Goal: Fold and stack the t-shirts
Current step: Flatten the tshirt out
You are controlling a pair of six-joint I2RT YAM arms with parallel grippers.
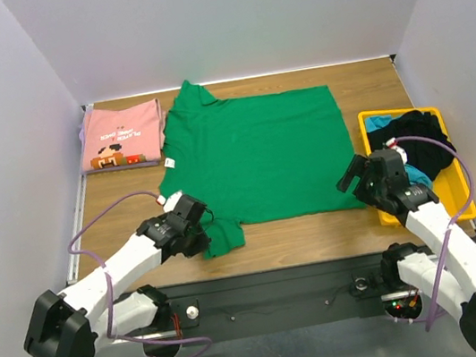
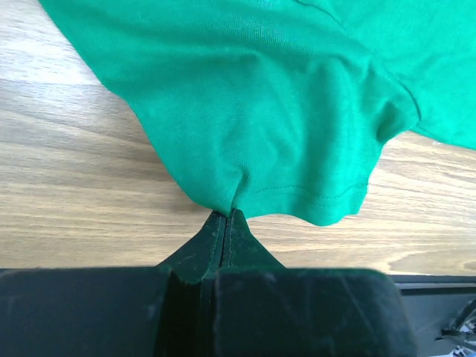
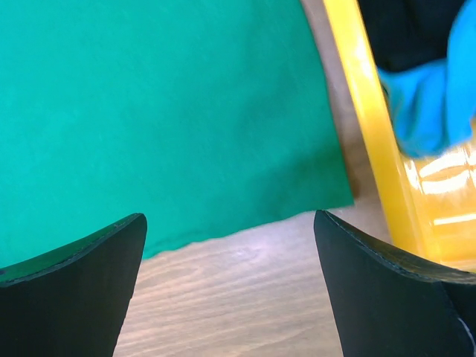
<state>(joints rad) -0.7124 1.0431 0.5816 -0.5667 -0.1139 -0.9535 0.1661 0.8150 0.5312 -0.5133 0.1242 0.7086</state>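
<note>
A bright green t-shirt [image 1: 257, 157] lies spread flat across the middle of the wooden table. A folded dusty pink t-shirt [image 1: 121, 135] with a printed graphic rests at the back left. My left gripper [image 1: 201, 230] is shut on the near-left sleeve of the green t-shirt [image 2: 260, 111], the cloth bunching where the fingertips pinch it. My right gripper [image 1: 356, 180] hovers open above the near-right corner of the green t-shirt [image 3: 163, 111], with bare wood between its fingers [image 3: 372, 268].
A yellow tray [image 1: 465, 199] at the right holds black and blue garments [image 1: 417, 136]. Its yellow wall [image 3: 364, 111] runs close beside my right gripper. White walls enclose the table on three sides. A black rail runs along the near edge.
</note>
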